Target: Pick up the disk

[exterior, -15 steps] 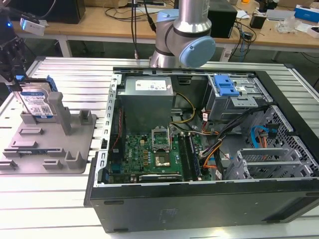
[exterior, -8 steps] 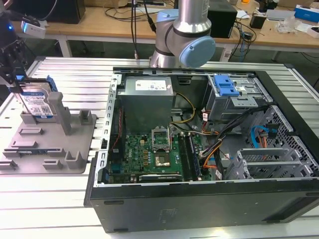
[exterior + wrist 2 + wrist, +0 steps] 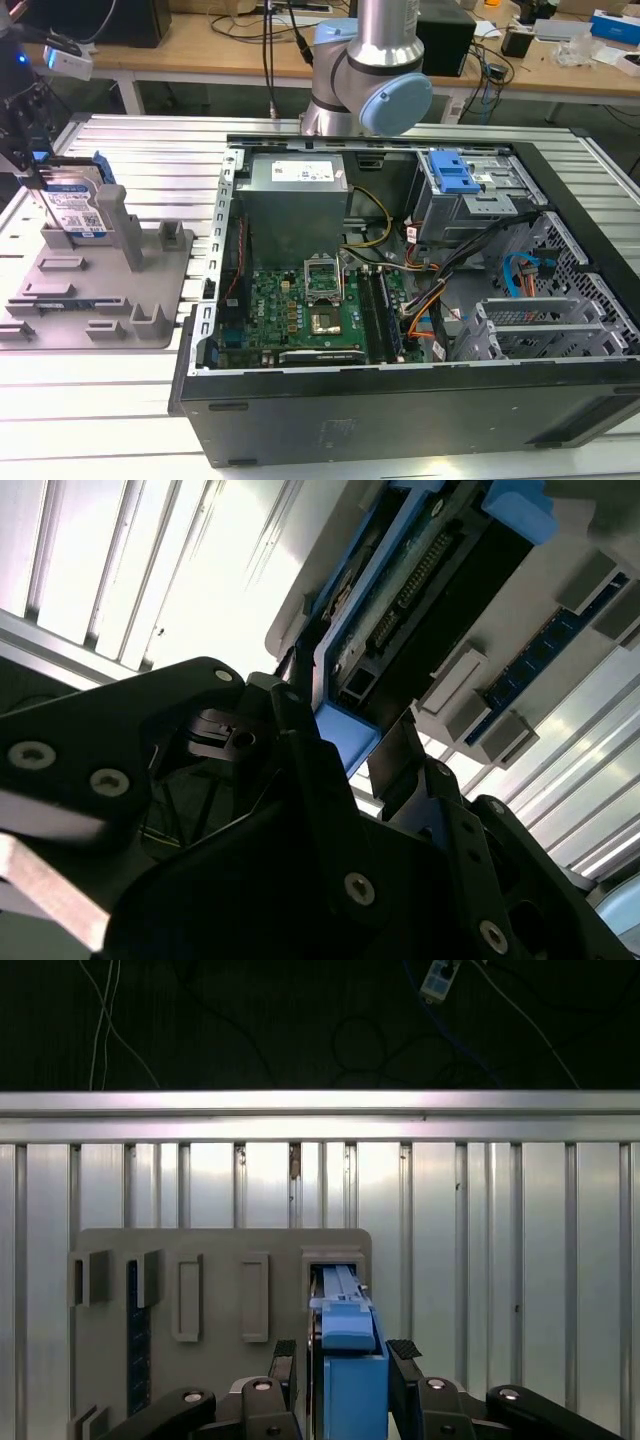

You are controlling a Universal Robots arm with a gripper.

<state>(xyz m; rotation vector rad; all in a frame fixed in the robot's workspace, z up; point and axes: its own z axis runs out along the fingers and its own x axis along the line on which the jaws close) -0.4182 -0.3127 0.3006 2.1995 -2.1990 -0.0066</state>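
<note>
The disk stands on edge in a slot of the grey slotted holder at the exterior view's left, its white-and-blue label facing the camera. My gripper comes down onto its top edge. In the first wrist view the disk's blue rail lies between the two black fingertips, the left one still a little clear of the disk, so my gripper is open around it. The second wrist view shows the same gripper from below, with the blue rail end between the fingers. The disk's lower end sits in the holder's slot.
An open computer case with its motherboard, cables and a grey metal box lies to the exterior view's right of the holder. Both rest on a ribbed metal table. The arm's base rises behind the case. Cluttered benches stand behind.
</note>
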